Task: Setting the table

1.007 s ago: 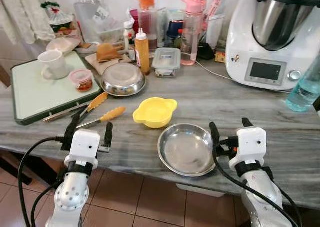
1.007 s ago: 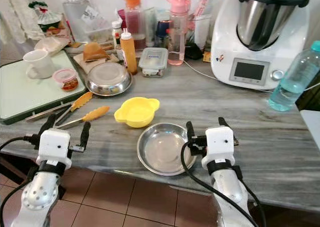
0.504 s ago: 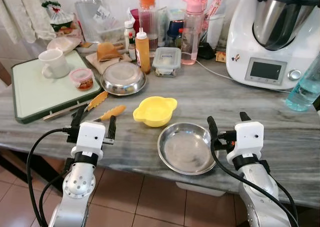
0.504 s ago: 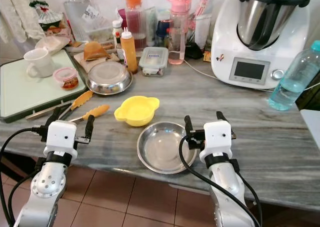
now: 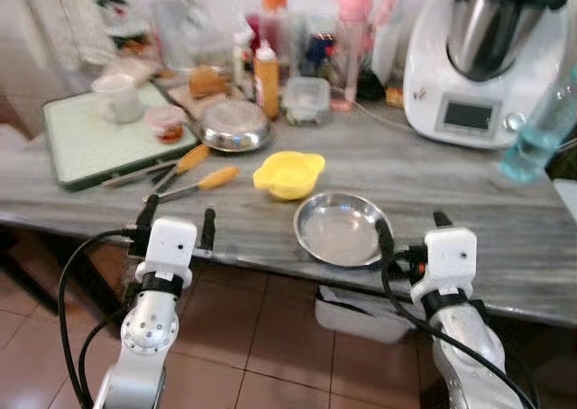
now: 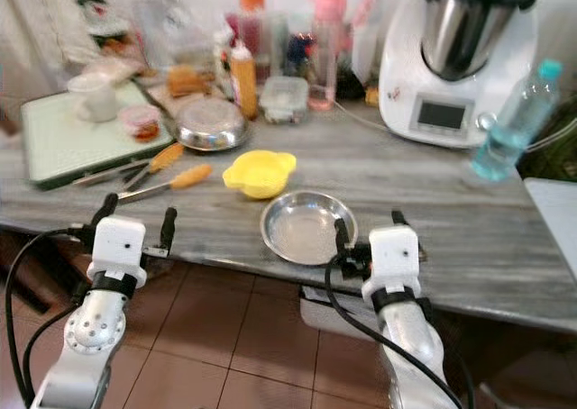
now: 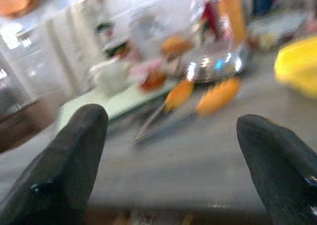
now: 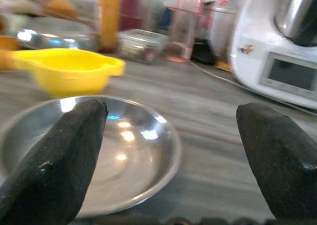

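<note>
Two pincers spread and empty at bench edge; steel plate just left of right pincer, nearer than left pincer; round, no long axis

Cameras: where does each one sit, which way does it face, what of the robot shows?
Left eye view: head, looking forward and down at the counter; left gripper and right gripper open at its near edge.
Right eye view: its stereo twin, same scene.
Left wrist view: along open fingers toward the orange-handled tongs.
Right wrist view: along open fingers toward the steel plate.
Shared: yellow bowl shows in all four.
</note>
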`<state>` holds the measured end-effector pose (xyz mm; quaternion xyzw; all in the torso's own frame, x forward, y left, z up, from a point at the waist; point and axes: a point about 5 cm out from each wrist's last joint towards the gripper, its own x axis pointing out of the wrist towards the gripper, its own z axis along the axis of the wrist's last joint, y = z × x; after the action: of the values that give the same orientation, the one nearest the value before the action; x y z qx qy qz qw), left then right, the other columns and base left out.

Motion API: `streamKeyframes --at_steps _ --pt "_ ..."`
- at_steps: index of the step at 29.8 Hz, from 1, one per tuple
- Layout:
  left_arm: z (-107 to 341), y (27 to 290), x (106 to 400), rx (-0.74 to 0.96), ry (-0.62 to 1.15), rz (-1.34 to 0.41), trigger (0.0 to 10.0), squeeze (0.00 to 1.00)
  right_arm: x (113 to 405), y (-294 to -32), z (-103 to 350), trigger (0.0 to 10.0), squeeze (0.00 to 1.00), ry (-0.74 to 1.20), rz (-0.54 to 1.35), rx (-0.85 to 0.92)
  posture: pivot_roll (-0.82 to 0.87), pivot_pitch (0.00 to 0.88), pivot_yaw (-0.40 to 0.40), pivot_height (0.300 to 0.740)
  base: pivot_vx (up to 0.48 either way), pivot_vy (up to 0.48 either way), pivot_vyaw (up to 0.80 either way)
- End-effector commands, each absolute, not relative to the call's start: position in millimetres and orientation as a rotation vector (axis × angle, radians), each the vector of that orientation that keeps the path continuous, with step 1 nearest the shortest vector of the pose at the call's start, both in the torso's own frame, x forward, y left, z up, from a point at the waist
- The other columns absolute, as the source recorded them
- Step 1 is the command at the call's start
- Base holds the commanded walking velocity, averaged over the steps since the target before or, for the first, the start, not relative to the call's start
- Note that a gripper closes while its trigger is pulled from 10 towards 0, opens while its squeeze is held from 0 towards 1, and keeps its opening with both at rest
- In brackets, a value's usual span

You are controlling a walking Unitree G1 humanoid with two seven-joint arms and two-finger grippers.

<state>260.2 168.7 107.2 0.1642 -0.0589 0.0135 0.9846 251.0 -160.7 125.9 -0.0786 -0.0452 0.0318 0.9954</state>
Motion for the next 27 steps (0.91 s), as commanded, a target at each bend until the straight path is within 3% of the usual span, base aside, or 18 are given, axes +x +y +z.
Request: streamKeyframes --at_steps 1,20,27 --pt "110.5 168.0 263.6 0.339 -0.128 0.027 10.0 0.00 250.0 -161.3 124.8 10.0 0.00 -0.086 0.064 -0.152 -0.05 0.000 0.026 0.740 -0.345 0.000 0.00" --pt "113.9 161.9 273.5 0.315 -0.145 0.014 10.0 0.00 256.0 -163.9 127.3 10.0 0.00 -0.092 0.087 -0.194 -0.05 0.000 0.023 0.740 -0.336 0.000 0.00" --pt "115.7 157.7 278.7 0.270 -0.142 -0.014 10.0 0.00 258.9 -161.8 128.0 10.0 0.00 -0.099 0.093 -0.193 -0.05 0.000 0.022 0.740 0.000 0.000 0.00"
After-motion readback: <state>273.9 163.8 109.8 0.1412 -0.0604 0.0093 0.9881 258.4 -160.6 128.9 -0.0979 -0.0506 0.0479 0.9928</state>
